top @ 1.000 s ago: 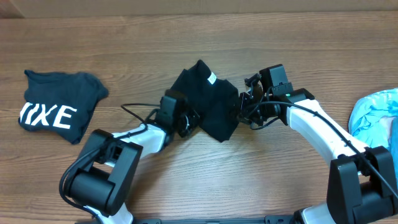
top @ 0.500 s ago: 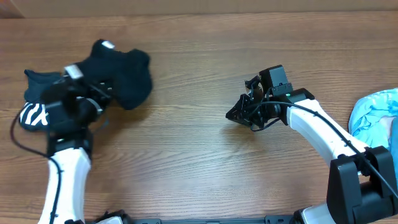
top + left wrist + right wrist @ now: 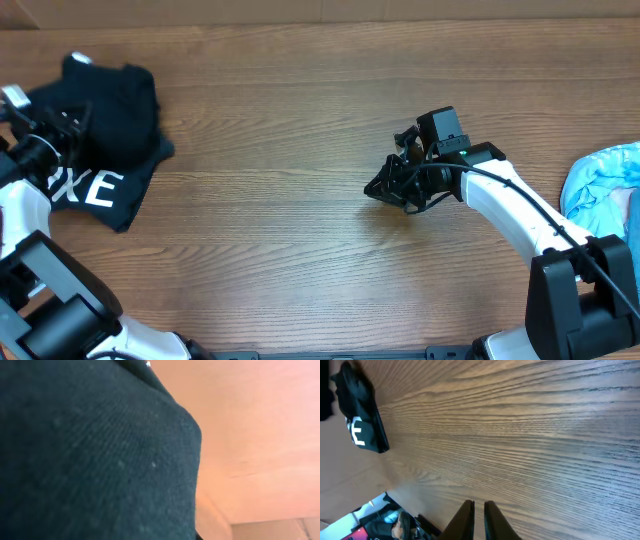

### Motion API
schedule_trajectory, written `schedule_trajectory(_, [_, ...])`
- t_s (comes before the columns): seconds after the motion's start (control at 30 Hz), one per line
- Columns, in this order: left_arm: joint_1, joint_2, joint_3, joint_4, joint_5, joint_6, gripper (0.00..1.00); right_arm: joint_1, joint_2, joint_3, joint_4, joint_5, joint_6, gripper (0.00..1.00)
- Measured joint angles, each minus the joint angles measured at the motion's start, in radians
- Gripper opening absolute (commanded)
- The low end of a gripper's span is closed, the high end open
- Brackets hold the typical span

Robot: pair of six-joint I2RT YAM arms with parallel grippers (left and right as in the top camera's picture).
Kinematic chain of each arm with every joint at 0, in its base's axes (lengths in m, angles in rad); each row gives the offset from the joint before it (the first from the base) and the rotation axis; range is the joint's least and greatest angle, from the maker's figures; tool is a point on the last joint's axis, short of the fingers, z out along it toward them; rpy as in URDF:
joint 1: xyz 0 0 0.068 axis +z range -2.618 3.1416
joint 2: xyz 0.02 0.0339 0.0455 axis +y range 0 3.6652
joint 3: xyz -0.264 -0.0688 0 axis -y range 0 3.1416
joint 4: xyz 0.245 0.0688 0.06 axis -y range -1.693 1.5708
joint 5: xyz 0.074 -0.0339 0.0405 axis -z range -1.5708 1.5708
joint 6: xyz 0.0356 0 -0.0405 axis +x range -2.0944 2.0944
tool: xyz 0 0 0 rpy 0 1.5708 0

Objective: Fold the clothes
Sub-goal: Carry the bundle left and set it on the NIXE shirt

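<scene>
Left gripper is pinched shut on the black shirt at the upper left of the frame, with the bundle held in the air above the dark lettered top. My left wrist view is all black cloth. Right gripper hovers at centre, fingers together and empty, and the light blue pieces are at the right edge.

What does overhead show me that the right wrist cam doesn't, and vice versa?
Only overhead: the blue pieces at the right edge, and the left gripper shut on the shirt, which hangs partly over the lettered top.
Only right wrist: room clutter past the table's edge, and a close look at the right gripper, its fingers nearly together with nothing between them.
Both: the table, the lettered top and the right gripper.
</scene>
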Motion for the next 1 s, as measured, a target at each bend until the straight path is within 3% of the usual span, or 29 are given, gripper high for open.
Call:
schedule_trajectory(0.13, [0.0, 0.036, 0.008, -0.241, -0.125, 0.18, 0.04, 0.0, 0.0, 0.0, -0.016, 0.0, 0.0, 0.12])
schedule_trajectory(0.3, [0.01, 0.036, 0.01, -0.388, -0.262, 0.244, 0.06, 0.0, 0.0, 0.0, -0.015, 0.001, 0.0, 0.12])
schedule_trajectory(0.33, [0.017, 0.036, 0.011, -0.412, -0.275, 0.252, 0.32, 0.0, 0.0, 0.0, -0.015, 0.001, 0.0, 0.12])
schedule_trajectory(0.4, [0.04, 0.036, 0.013, -0.486, -0.323, 0.257, 0.58, 0.0, 0.0, 0.0, -0.012, 0.001, 0.0, 0.12])
schedule_trajectory(0.47, [0.064, 0.036, 0.013, -0.559, -0.361, 0.248, 0.7, 0.0, 0.0, 0.0, -0.011, 0.002, 0.0, 0.12])
schedule_trajectory(0.53, [0.082, 0.036, 0.013, -0.622, -0.373, 0.238, 0.75, 0.0, 0.0, 0.0, -0.01, 0.003, 0.0, 0.12])
schedule_trajectory(0.6, [0.102, 0.036, 0.013, -0.685, -0.359, 0.24, 0.73, 0.0, 0.0, 0.0, -0.012, 0.003, 0.0, 0.12])
schedule_trajectory(0.67, [0.132, 0.032, 0.013, -0.729, -0.291, 0.256, 0.62, 0.0, 0.0, 0.0, -0.014, 0.003, 0.0, 0.12])
schedule_trajectory(0.7, [0.161, 0.021, 0.013, -0.742, -0.239, 0.269, 0.47, 0.0, 0.0, 0.0, -0.014, 0.004, 0.0, 0.12])
schedule_trajectory(0.77, [0.228, -0.057, 0.013, -0.727, -0.158, 0.299, 0.06, 0.0, 0.0, 0.0, -0.013, 0.004, 0.0, 0.12])
schedule_trajectory(0.87, [0.274, -0.244, 0.03, -0.605, -0.137, 0.365, 0.04, 0.0, 0.0, 0.0, -0.013, 0.005, 0.0, 0.12])
schedule_trajectory(1.0, [0.115, -0.317, 0.058, -0.564, -0.246, 0.6, 0.04, 0.0, 0.0, 0.0, -0.011, 0.008, 0.0, 0.13])
